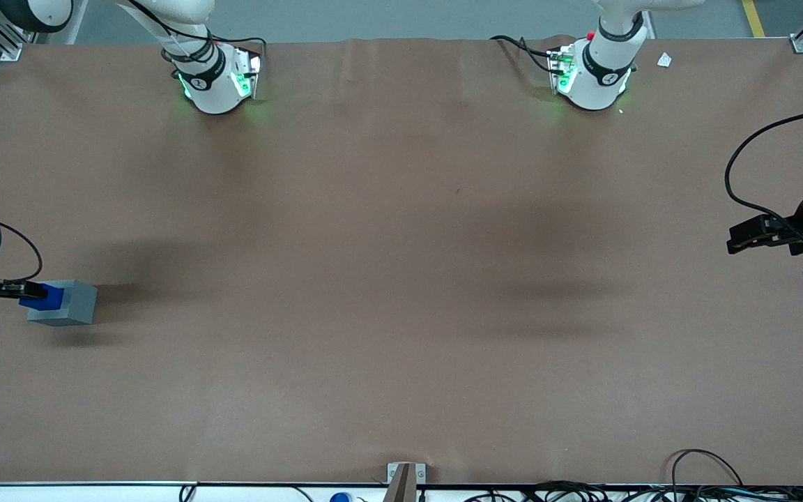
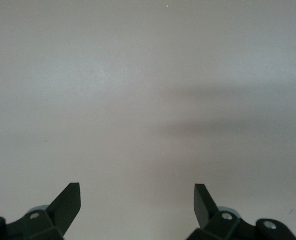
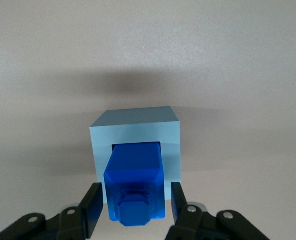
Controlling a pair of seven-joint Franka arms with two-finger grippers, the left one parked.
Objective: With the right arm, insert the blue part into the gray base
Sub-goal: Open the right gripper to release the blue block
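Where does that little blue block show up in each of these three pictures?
Front view: the blue part sits in the gray base, at the working arm's end of the table, with the gripper at it.
Left wrist view: not in it.
Right wrist view: the blue part pokes out of the gray base, between the open fingers, apart from both.
Shared landmark: the gray base.

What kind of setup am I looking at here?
Likely a robotics lab bench: a brown-covered table, the blue part in the gray base between the open gripper fingers, loose cables.
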